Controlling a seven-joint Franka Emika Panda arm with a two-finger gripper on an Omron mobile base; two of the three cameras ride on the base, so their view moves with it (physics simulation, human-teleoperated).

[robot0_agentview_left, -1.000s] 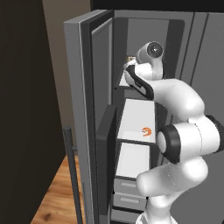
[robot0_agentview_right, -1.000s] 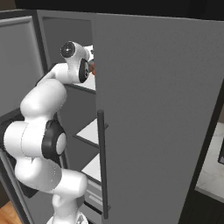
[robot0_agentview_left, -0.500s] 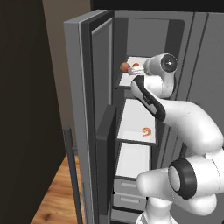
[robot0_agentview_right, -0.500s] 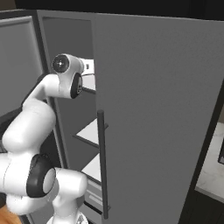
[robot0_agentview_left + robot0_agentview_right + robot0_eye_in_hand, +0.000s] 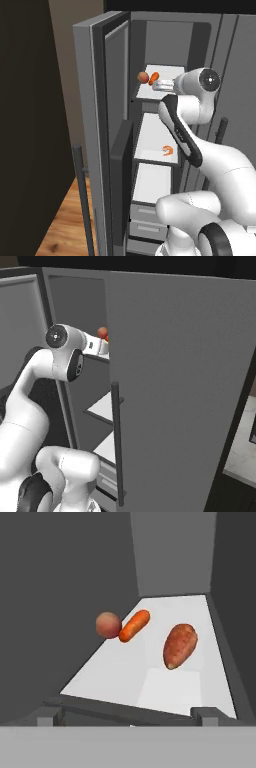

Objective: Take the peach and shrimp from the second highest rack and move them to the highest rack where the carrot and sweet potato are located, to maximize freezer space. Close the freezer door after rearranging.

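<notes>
The peach [image 5: 108,625] lies on the white highest rack [image 5: 170,684], touching the carrot [image 5: 134,625]; the sweet potato [image 5: 180,645] rests just right of them. From the left base view the peach [image 5: 142,76] and carrot [image 5: 154,77] sit at the rack's back left. One rack below lies the orange shrimp [image 5: 168,150]. My gripper [image 5: 127,716] is open and holds nothing, hovering at the top rack's front edge, a little short of the food. It is the same gripper [image 5: 159,85] pointing into the freezer, also seen beside the peach [image 5: 102,332] as gripper [image 5: 102,346].
The freezer door [image 5: 100,130] stands open on the left with a dark vertical handle [image 5: 79,195]. In the right base view a wide grey door panel [image 5: 185,386] with a long handle [image 5: 116,441] hides most of the interior. Lower racks and drawers [image 5: 150,220] lie beneath.
My hand has drawn back from the top rack and the wrist has swung right. The peach stays on the rack by the carrot. The jaws have stayed open.
</notes>
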